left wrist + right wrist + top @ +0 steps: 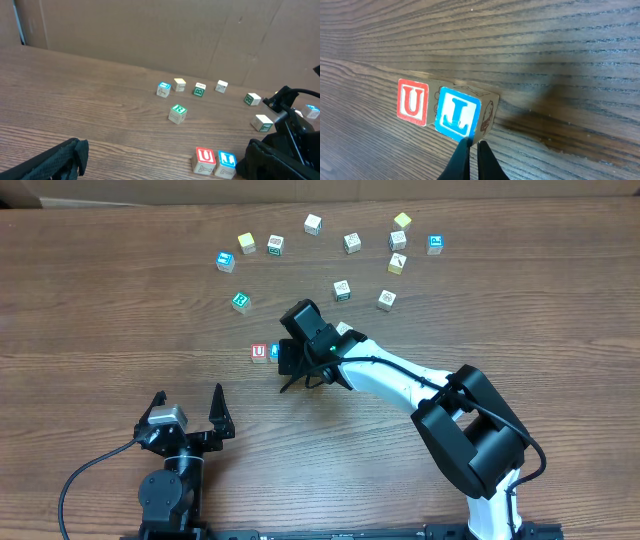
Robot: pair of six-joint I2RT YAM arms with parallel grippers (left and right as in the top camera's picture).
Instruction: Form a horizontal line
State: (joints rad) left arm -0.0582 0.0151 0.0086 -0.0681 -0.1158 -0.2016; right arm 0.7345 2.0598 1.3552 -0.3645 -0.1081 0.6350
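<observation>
The red U cube [412, 101] and the blue-letter cube [457, 114] are sitting side by side, touching, as a short row near the middle of the wooden surface [100, 300]. The right fingers [462, 160] are pressing together, empty, with their tips just at the blue-letter cube's lower edge. The green R cube [240, 301] is lying apart, beyond the row. The left fingers [219, 405] are hanging spread wide, holding nothing.

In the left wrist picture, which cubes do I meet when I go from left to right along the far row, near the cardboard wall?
Blue-marked cube → yellowish cube → green-marked cube → white cube → green-sided cube.
</observation>
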